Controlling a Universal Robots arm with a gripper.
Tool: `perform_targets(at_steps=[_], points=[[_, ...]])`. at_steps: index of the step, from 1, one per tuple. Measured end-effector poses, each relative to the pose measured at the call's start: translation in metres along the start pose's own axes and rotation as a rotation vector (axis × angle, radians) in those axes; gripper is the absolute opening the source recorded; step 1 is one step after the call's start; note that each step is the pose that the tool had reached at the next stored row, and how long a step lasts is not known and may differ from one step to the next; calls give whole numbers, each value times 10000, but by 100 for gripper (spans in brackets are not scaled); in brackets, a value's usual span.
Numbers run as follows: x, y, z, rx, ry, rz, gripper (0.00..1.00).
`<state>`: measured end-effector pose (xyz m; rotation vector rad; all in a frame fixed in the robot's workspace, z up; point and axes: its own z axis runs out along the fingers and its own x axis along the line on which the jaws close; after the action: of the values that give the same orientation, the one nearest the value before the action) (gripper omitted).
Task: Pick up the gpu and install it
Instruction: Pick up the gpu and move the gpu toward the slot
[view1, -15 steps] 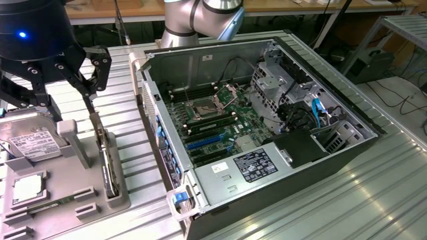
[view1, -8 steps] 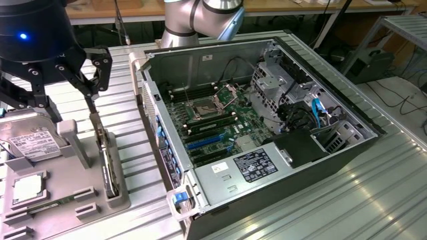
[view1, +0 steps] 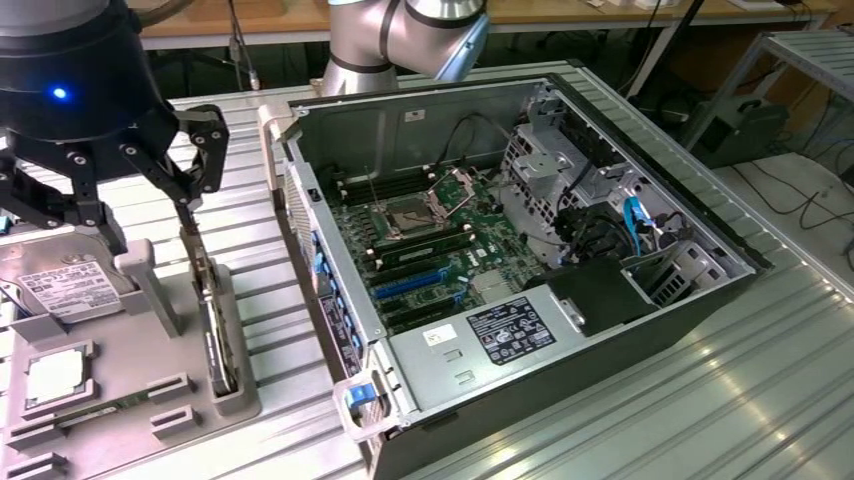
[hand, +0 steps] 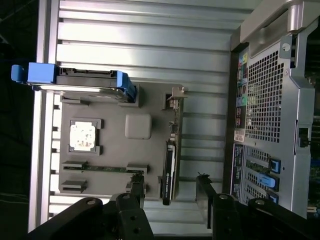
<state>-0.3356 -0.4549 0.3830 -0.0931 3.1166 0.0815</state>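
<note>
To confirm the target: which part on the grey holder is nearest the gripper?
The gpu, standing on edge under the open gripper; the CPU, RAM stick and hard drive sit aside.

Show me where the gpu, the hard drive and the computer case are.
gpu (hand: 169, 170): wrist view, on its dark fan shroud, seen edge-on.
hard drive (view1: 60, 285): exterior view, on its white label.
computer case (view1: 387, 130): exterior view, on its grey inner wall.
</note>
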Motion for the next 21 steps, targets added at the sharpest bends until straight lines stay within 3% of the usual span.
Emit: perform_targets(at_steps=[12, 21], points=[[-6, -7, 125, -1, -1, 0, 54], [-36, -15, 305, 0, -1, 1, 54]])
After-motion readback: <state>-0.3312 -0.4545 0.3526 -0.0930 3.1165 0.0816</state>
